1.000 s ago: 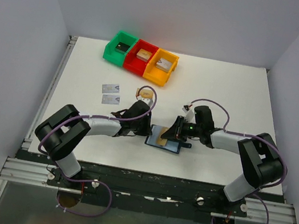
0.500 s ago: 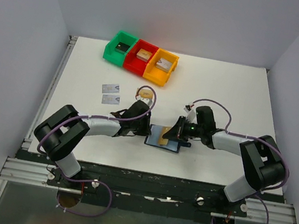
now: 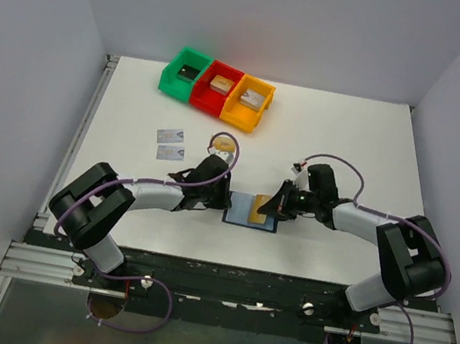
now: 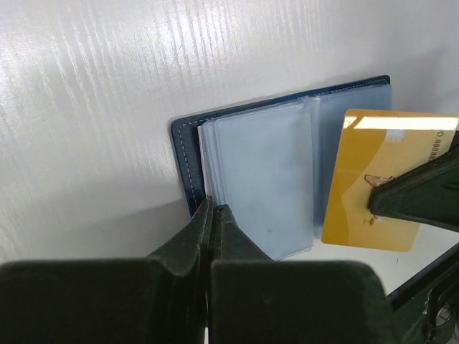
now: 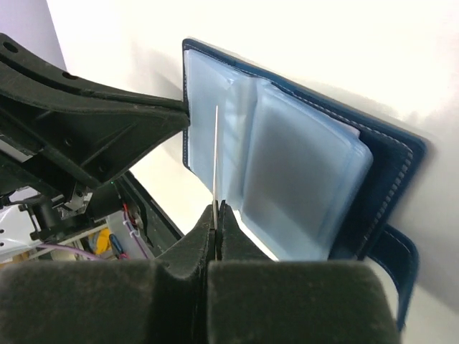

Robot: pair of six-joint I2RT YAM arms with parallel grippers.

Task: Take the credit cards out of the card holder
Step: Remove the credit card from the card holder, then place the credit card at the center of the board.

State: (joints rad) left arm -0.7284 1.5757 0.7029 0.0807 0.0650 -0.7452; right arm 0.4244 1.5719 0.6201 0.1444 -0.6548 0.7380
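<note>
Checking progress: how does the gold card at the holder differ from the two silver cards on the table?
The gold card is pinched in the right hand; the silver cards lie free on the table. The gold card is at the card holder; the silver cards lie apart from it. All are thin rectangles.

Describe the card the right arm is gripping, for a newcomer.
Find the open navy card holder on the white table, between the two arms. At its right side, the gold card pinched in the right arm's jaws is the only coloured thing among pale clear sleeves.
</note>
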